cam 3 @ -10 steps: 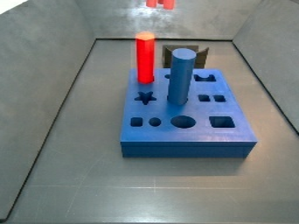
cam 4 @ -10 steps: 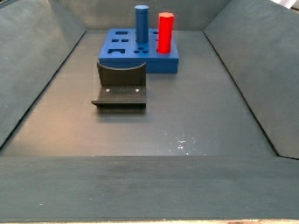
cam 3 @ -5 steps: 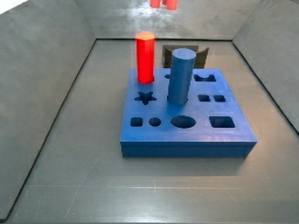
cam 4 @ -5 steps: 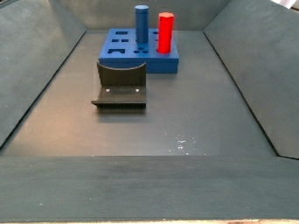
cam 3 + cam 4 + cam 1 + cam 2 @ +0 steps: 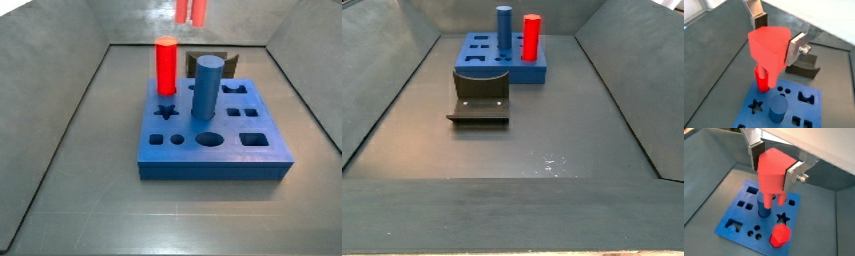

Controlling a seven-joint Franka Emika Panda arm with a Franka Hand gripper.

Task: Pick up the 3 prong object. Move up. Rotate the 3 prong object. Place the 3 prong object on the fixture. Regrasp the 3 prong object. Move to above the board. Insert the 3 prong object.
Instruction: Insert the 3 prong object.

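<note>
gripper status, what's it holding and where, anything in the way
Gripper high above board, shut on 3 prong object. Red peg, blue peg standing below.

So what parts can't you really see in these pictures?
- The gripper: in a side view it is cut off by the top edge; only the red piece pokes in.
- The piece's prongs: the piece's own body hides one of them in a wrist view.
- The fixture: mostly behind the blue peg in a side view.
- The board: cut off by the edge in a wrist view.
</note>
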